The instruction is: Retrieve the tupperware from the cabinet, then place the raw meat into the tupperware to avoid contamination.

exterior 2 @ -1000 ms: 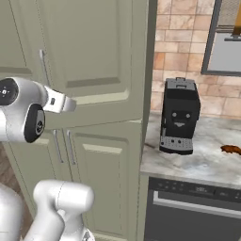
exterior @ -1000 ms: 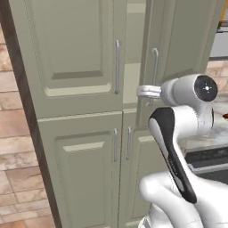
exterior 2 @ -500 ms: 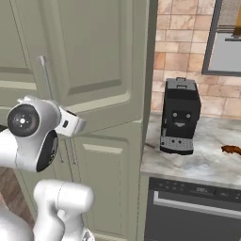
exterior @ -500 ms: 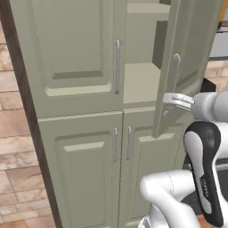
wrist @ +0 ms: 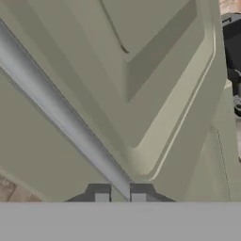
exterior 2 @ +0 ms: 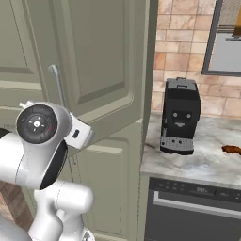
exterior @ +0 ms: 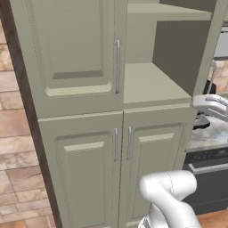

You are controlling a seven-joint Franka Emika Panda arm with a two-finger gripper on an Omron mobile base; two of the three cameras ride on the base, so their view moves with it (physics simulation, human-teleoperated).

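The sage-green cabinet (exterior: 80, 53) has its upper right door (exterior 2: 101, 56) swung wide open, showing a bare inner shelf (exterior: 151, 84). In the hand view my gripper (wrist: 120, 195) is shut on that door's silver bar handle (wrist: 61, 117), which runs slantwise down between the two finger tips. In the left base view my white hand (exterior: 211, 104) sits at the open door's edge. The raw meat (exterior 2: 231, 149), a small reddish-brown lump, lies on the counter far right. The tupperware is out of view.
A black coffee machine (exterior 2: 179, 115) stands on the marble counter (exterior 2: 197, 162) just right of the cabinet, above the dark dishwasher front (exterior 2: 197, 207). The other three cabinet doors (exterior: 82, 160) are closed. A brick wall (exterior: 15, 147) borders the cabinet on the left.
The upper right door has swung from barely ajar to wide open. My hand travelled right and outward with its handle.
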